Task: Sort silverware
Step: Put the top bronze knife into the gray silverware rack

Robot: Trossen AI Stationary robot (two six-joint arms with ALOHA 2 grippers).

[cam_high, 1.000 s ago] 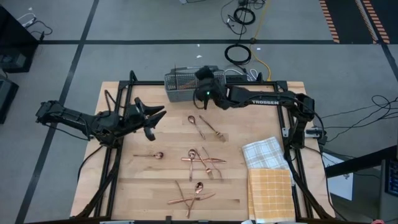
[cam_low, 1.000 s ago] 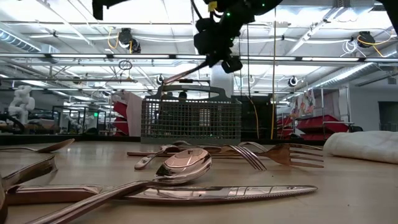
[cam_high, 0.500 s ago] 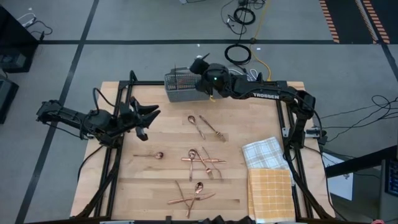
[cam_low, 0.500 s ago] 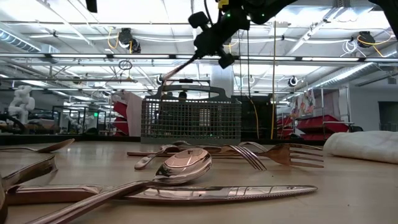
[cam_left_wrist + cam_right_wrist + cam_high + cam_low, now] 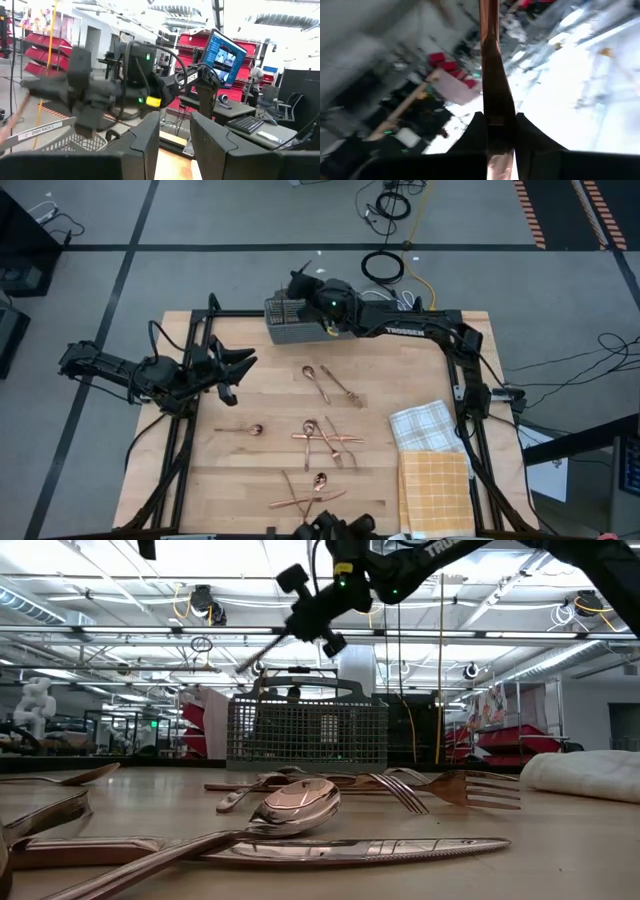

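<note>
My right gripper [image 5: 298, 281] hovers above the grey mesh caddy [image 5: 290, 321] at the table's far edge, shut on one copper piece of silverware [image 5: 262, 652]. What kind of piece it is does not show. In the low view the right gripper [image 5: 307, 614] is well above the caddy [image 5: 305, 731]. More copper silverware lies flat on the wood: a pair [image 5: 330, 384], a lone spoon [image 5: 241, 429], and two crossed heaps [image 5: 325, 438] [image 5: 305, 493]. My left gripper [image 5: 238, 367] waits open over the table's left part, touching nothing. My right gripper pinches the copper piece between its two fingers [image 5: 476, 131], which lie on either side of the narrow shaft [image 5: 492, 112]. The piece is lifted clear and slants down from the fingers toward the table's left, its free end [image 5: 241, 669] above the caddy's rim.
Two checked cloths lie at the table's right near corner, a grey one [image 5: 424, 426] and a yellow one [image 5: 435, 490]. Black frame rails [image 5: 192, 380] run along the table's left and right sides. In the low view, forks and spoons [image 5: 300, 802] lie close in front.
My right gripper has carried the copper piece toward the table's far left, above the caddy. It has risen a little and turned, so the piece now points more toward the far side. The silverware on the table has stayed put.
</note>
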